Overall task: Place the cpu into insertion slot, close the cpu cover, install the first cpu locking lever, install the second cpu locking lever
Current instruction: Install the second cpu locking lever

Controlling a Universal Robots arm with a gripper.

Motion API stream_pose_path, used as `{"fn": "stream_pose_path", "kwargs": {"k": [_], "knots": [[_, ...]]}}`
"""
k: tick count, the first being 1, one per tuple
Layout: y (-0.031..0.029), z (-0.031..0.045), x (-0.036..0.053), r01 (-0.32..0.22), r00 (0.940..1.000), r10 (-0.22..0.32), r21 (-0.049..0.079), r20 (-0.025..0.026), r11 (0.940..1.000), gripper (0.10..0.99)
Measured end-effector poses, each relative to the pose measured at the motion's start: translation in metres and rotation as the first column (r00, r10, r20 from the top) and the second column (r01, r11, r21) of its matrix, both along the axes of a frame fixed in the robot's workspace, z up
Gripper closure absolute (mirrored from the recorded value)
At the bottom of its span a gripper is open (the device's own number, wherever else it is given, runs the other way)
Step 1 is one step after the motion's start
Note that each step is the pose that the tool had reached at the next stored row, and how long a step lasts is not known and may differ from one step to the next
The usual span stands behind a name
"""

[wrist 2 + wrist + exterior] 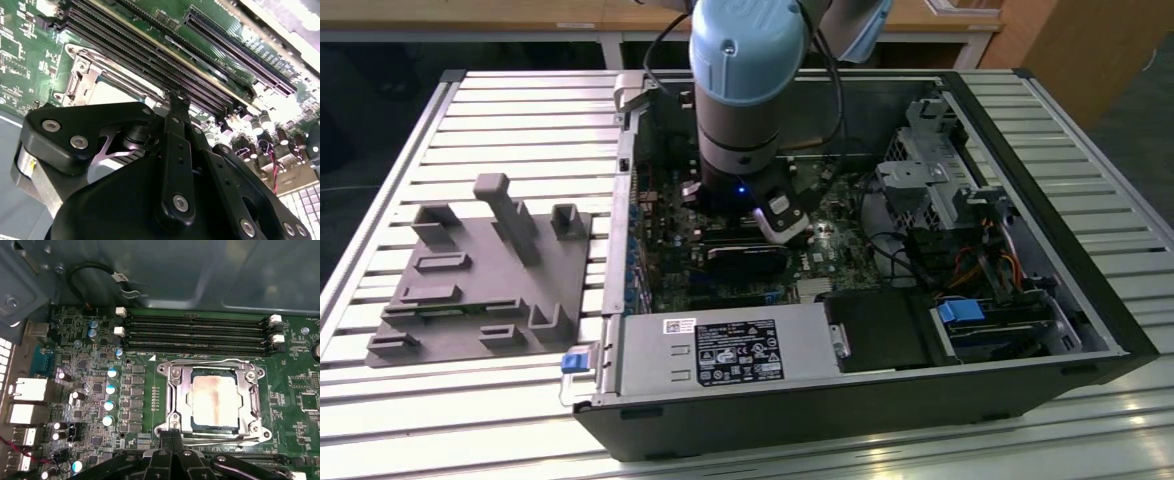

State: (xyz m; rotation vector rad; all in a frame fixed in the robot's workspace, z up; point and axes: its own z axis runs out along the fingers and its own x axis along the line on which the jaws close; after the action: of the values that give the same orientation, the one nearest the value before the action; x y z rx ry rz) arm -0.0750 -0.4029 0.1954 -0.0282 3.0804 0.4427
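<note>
The cpu lies in its socket on the green motherboard, its pale silver top showing through the window of the cpu cover. The cover lies flat over it. One thin wire lever runs along the socket edge beside the memory slots, another along the opposite edge. My gripper is shut, fingertips together at that second edge near a corner of the socket frame, nothing visible between them. In the second wrist view one black finger points down beside the socket frame. The exterior view has the gripper low inside the open computer case.
Black memory slots border the socket. Capacitors and rear ports stand beside it, and a black cable loops on the case wall. A grey power supply, drive cage and grey fixture plate surround the work area.
</note>
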Motion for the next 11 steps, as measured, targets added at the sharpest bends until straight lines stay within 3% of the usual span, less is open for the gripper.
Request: {"fn": "stream_pose_path", "kwargs": {"k": [11], "knots": [[0.0007, -0.0078, -0.0043, 0.0, 1.0, 0.0, 0.027, -0.0002, 0.9996, 0.98]]}}
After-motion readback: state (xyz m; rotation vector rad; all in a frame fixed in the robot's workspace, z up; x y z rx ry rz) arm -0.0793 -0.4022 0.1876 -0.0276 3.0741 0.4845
